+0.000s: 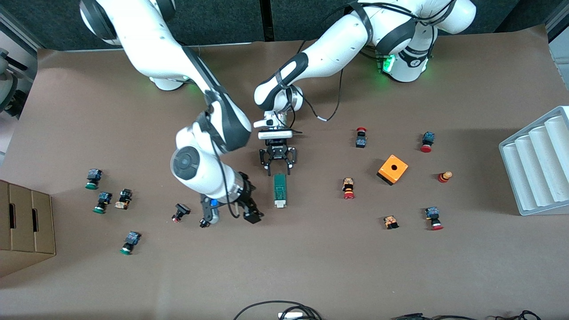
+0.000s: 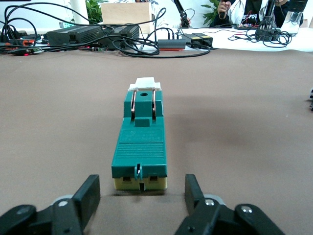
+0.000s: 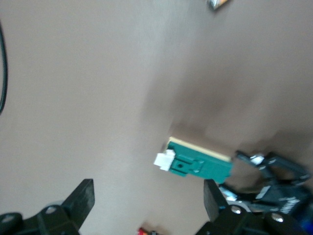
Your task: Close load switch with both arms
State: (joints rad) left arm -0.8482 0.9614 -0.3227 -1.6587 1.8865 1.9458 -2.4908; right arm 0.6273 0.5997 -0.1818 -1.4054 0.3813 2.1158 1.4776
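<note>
The load switch (image 1: 279,190) lies flat on the brown table, a narrow dark-green block whose white lever tab (image 1: 279,204) is on the end nearer the front camera. My left gripper (image 1: 278,170) is low at the switch's other end, open, with the switch (image 2: 141,142) just past its fingertips (image 2: 93,195) and nothing between them. My right gripper (image 1: 229,220) hangs open beside the switch, toward the right arm's end of the table. In the right wrist view, the switch (image 3: 198,164) lies clear of the wide-apart fingers (image 3: 83,198).
An orange cube box (image 1: 393,169) and several red-capped push buttons (image 1: 348,188) lie toward the left arm's end. Green-capped buttons (image 1: 93,178) and a cardboard box (image 1: 24,226) lie toward the right arm's end. A white ribbed tray (image 1: 538,164) stands at the table edge.
</note>
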